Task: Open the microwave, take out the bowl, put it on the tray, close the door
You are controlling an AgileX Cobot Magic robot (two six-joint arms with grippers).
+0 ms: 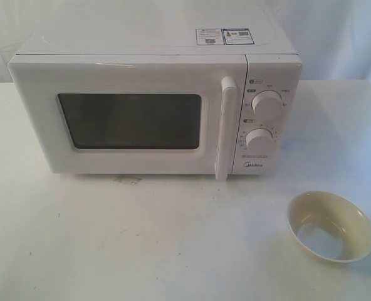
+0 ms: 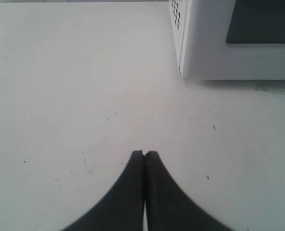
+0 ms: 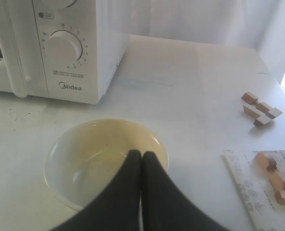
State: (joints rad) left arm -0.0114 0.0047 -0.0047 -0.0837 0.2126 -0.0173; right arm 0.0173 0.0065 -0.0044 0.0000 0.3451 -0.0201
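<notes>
The white Midea microwave (image 1: 154, 59) stands at the back of the table, its door (image 1: 123, 78) flat against the front, with the dark window and the vertical bar handle (image 1: 225, 128). The cream-yellow bowl (image 1: 329, 226) sits upright and empty on the bare table, in front of and to the right of the microwave. My right gripper (image 3: 141, 153) is shut with nothing in it and hangs in front of the bowl (image 3: 89, 154). My left gripper (image 2: 144, 153) is shut and empty over bare table, short of the microwave's left front corner (image 2: 214, 53). No tray shows in any view. Neither gripper shows in the exterior view.
Small wooden blocks (image 3: 260, 108) lie on the table right of the bowl, and more blocks rest on a printed sheet (image 3: 251, 185) near them. The two round knobs (image 1: 267, 104) sit right of the handle. A white curtain hangs behind the table.
</notes>
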